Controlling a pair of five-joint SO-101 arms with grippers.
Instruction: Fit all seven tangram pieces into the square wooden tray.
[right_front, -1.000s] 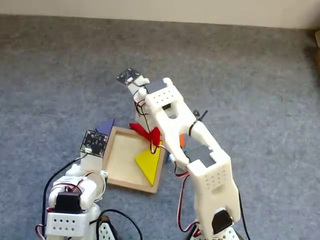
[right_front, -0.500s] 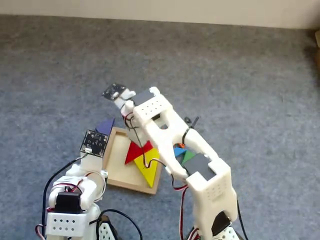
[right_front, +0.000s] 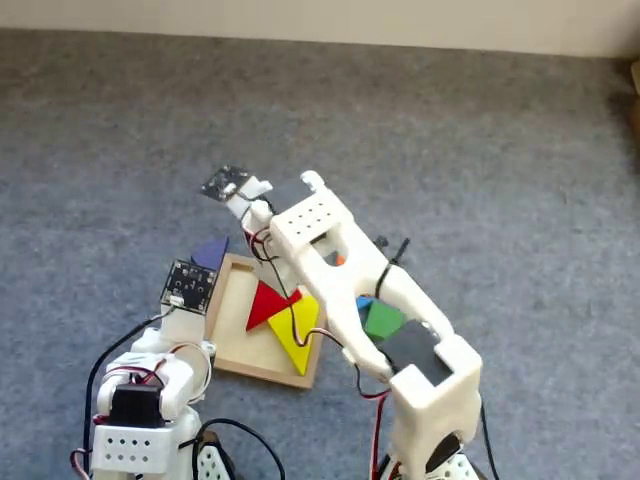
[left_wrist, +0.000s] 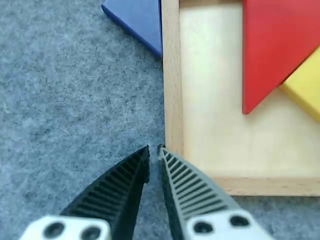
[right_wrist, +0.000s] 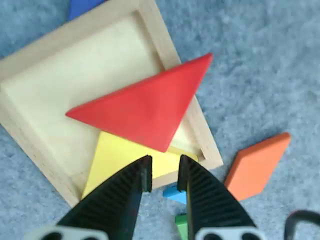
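The right gripper (right_wrist: 164, 167) hangs over the right edge of the square wooden tray (right_front: 238, 330), its jaws slightly apart and holding nothing. The left gripper (left_wrist: 154, 150) sits at the tray's outer rim with its jaws almost together. The red triangle (right_wrist: 145, 110) lies in the tray, overlapping the yellow triangle (right_wrist: 117, 155), with one corner across the rim. The blue triangle (left_wrist: 137, 17), orange parallelogram (right_wrist: 257, 165) and green piece (right_front: 383, 320) lie outside on the carpet.
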